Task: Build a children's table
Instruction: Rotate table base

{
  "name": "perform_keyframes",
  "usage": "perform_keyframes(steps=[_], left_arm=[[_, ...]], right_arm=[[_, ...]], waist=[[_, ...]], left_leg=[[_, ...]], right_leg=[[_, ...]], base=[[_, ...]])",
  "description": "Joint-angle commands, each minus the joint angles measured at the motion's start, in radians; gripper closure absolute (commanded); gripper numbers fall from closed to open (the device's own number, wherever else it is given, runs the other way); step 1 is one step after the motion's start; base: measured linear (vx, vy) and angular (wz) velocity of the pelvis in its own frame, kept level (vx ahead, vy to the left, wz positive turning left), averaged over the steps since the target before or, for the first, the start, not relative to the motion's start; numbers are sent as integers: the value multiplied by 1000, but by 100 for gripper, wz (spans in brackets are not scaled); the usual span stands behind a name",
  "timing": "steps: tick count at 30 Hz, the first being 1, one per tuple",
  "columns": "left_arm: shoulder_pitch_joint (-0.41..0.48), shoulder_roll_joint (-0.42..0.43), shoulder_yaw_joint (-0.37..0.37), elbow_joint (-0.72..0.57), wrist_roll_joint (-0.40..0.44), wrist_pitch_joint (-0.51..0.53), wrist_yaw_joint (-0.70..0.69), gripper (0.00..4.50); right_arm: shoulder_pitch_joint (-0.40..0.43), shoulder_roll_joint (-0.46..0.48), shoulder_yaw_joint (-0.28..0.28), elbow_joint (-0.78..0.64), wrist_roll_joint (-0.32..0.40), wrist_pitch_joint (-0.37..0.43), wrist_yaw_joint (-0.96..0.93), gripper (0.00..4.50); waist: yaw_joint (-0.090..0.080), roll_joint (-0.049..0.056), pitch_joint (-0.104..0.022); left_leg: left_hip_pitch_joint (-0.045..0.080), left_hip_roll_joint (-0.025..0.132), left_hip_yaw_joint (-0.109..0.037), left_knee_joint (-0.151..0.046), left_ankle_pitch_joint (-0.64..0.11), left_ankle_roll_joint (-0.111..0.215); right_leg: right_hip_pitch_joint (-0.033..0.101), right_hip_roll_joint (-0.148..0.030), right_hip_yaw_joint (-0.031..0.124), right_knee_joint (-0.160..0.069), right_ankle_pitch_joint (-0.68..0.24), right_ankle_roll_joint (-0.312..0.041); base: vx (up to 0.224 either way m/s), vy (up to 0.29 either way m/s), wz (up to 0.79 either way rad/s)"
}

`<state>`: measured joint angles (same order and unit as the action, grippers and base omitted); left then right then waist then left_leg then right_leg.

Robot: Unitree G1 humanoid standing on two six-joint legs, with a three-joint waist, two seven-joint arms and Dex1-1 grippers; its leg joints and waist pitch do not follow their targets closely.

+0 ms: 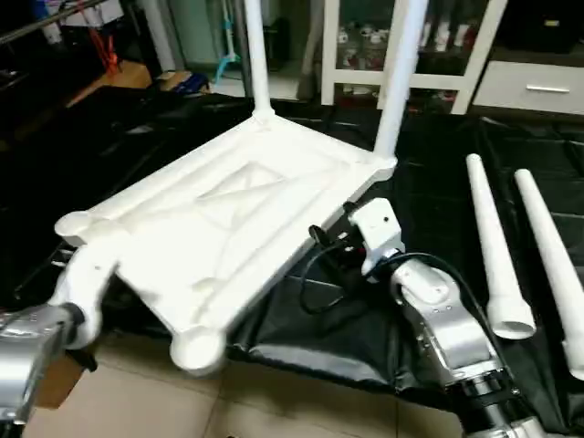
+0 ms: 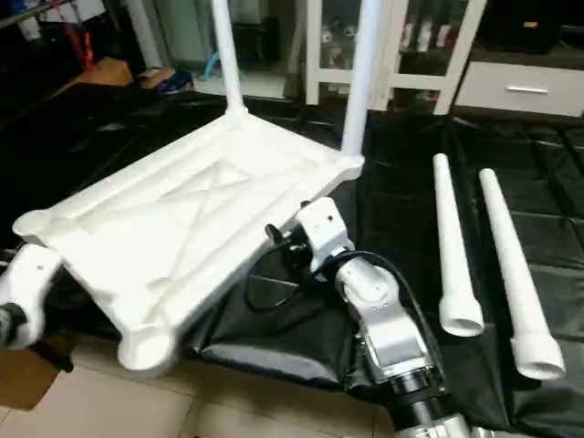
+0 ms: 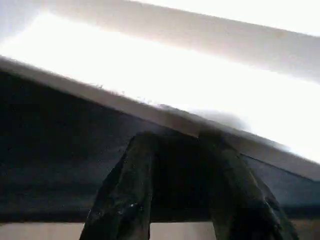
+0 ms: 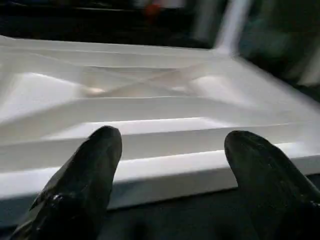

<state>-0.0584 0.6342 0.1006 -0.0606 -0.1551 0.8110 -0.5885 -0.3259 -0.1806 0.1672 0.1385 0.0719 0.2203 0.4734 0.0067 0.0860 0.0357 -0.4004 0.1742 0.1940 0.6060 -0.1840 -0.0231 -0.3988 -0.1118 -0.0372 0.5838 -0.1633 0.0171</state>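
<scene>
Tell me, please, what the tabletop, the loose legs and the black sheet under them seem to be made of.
The tabletop looks like moulded white plastic with a smooth, slightly glossy finish: its ribs and round corner sockets are formed in one piece. The two loose legs seem to be the same white plastic, hollow at the wide end. The black sheet is probably thin plastic film or coated fabric: it wrinkles and shines.

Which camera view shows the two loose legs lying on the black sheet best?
The right eye view: both loose legs lie whole on the black sheet, flared ends toward the robot. In the left eye view the outer leg is cut by the picture's edge. The wrist views face the tabletop instead.
</scene>
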Motion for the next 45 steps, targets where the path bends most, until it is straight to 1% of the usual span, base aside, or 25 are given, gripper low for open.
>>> perform_keyframes(steps=[1,3,4,6,7,8,9,11,12,14,16,19,22,24,25,28,30,33,34,35,36,39,41,42,45], left_arm=[[-1,-4,-22,-40,-26,24,-24,287],[-2,-11,-29,-58,-39,38,-25,287],[-5,-21,-34,-67,-48,45,-24,287],[-15,-41,-45,-78,-52,50,-19,287],[-23,-55,-49,-84,-55,57,-17,287],[-30,-69,-52,-93,-60,67,-15,287],[-35,-79,-56,-93,-61,65,-13,287],[-52,-113,-74,-110,-76,72,-5,287],[-64,-144,-101,-131,-90,75,-5,287],[-69,-155,-112,-138,-96,75,-4,287],[-86,-187,-136,-141,-107,68,-4,287],[-104,-206,-163,-134,-94,53,-12,287],[-125,-221,-191,-139,-77,61,-3,287],[-132,-216,-176,-148,-75,57,5,287],[-135,-201,-155,-168,-88,53,3,287],[-131,-155,-143,-199,-109,43,-27,287],[-122,-117,-139,-221,-119,41,-66,287],[-112,-81,-140,-230,-107,33,-89,287],[-116,-85,-132,-224,-99,23,-78,287],[-127,-93,-123,-207,-88,5,-57,287],[-150,-108,-115,-172,-64,-45,-27,287],[-177,-114,-129,-123,-32,-113,7,287],[-216,-133,-146,-57,-15,-174,25,287],[-230,-137,-158,-27,-5,-193,28,287],[-255,-122,-207,66,46,-257,19,287]], right_arm=[[10,-50,3,-71,104,77,159,90],[38,-135,36,-138,165,123,312,90],[56,-193,59,-172,184,134,396,90],[76,-261,82,-188,173,124,463,90],[75,-269,79,-169,145,103,450,90],[71,-268,71,-147,115,82,428,90],[63,-252,57,-122,90,60,386,90],[32,-205,13,-62,41,48,255,90],[21,-191,-13,-55,54,74,220,90],[23,-198,-15,-72,82,96,243,90],[42,-244,14,-133,130,129,323,90],[47,-262,27,-157,141,131,370,90],[42,-258,32,-179,140,123,400,90],[42,-267,28,-205,161,140,424,90],[44,-289,29,-238,192,169,459,90],[54,-349,57,-288,215,201,521,90],[59,-387,87,-306,187,198,554,90],[42,-367,113,-263,90,136,504,90],[38,-361,119,-248,68,120,488,90],[32,-352,122,-232,47,106,463,90],[20,-337,124,-203,11,88,411,90],[-2,-327,127,-166,-29,70,342,90],[-43,-305,119,-105,-80,69,224,90],[-59,-287,106,-80,-99,72,178,90],[-87,-241,72,-37,-124,94,84,90]], waist=[[-6,18,-53],[-4,21,-54],[-4,18,-54],[-2,14,-54],[-1,9,-53],[-2,8,-53],[-3,2,-51],[-6,3,-50],[-6,2,-49],[-2,2,-49],[-2,3,-47],[-4,-4,-50],[-6,-5,-50],[-5,-7,-49],[-5,-6,-50],[-2,-5,-50],[-2,-5,-50],[-5,-5,-51],[-5,-5,-51],[-5,-11,-52],[-4,-9,-52],[-5,-9,-56],[-4,-9,-57],[-8,-9,-60],[-7,-4,-63]], left_leg=[[40,36,-27,-101,-414,-39],[42,39,-29,-100,-402,-36],[40,39,-31,-100,-394,-34],[38,39,-26,-97,-383,-24],[35,39,-26,-97,-382,-19],[34,38,-26,-96,-380,-18],[33,37,-25,-96,-392,-20],[34,35,-26,-96,-407,-27],[37,37,-28,-97,-414,-35],[46,38,-27,-96,-448,-39],[44,38,-29,-99,-459,-40],[30,37,-31,-98,-428,-26],[30,36,-31,-96,-422,-19],[31,37,-31,-96,-417,-17],[30,38,-31,-96,-410,-15],[32,40,-32,-98,-406,-12],[32,40,-32,-97,-402,-12],[30,38,-29,-96,-388,-16],[30,38,-30,-96,-385,-18],[31,39,-28,-95,-378,-19],[31,39,-28,-94,-373,-19],[32,35,-27,-90,-351,-21],[32,33,-25,-88,-323,-20],[28,29,-23,-86,-304,-17],[30,28,-22,-82,-279,-4]], right_leg=[[20,-10,13,-56,-221,-173],[22,-8,12,-52,-193,-169],[28,-9,11,-52,-183,-169],[27,-11,12,-53,-176,-173],[29,-14,12,-58,-200,-175],[26,-19,14,-61,-231,-181],[23,-20,14,-66,-279,-179],[18,-21,14,-71,-343,-172],[15,-21,14,-75,-367,-165],[10,-15,15,-77,-383,-152],[14,-13,14,-77,-380,-142],[24,-17,13,-75,-381,-124],[19,-19,13,-80,-408,-121],[18,-18,13,-81,-415,-121],[19,-18,13,-80,-409,-120],[20,-15,12,-77,-390,-123],[21,-15,12,-76,-382,-128],[18,-17,13,-72,-358,-143],[18,-17,13,-71,-354,-145],[17,-16,14,-70,-338,-151],[17,-16,14,-69,-332,-155],[20,-14,13,-66,-298,-158],[21,-14,14,-64,-269,-162],[23,-13,13,-61,-250,-170],[22,-12,13,-59,-217,-171]], base=[[0,0,0],[0,0,0],[0,0,0],[0,0,0],[0,0,0],[0,0,0],[0,0,0],[0,0,0],[0,0,0],[0,0,0],[0,0,0],[0,0,0],[0,0,0],[0,0,0],[0,0,0],[0,0,0],[0,0,0],[0,0,0],[0,0,0],[0,0,0],[0,0,0],[0,0,0],[0,0,0],[0,0,0],[0,0,0]])
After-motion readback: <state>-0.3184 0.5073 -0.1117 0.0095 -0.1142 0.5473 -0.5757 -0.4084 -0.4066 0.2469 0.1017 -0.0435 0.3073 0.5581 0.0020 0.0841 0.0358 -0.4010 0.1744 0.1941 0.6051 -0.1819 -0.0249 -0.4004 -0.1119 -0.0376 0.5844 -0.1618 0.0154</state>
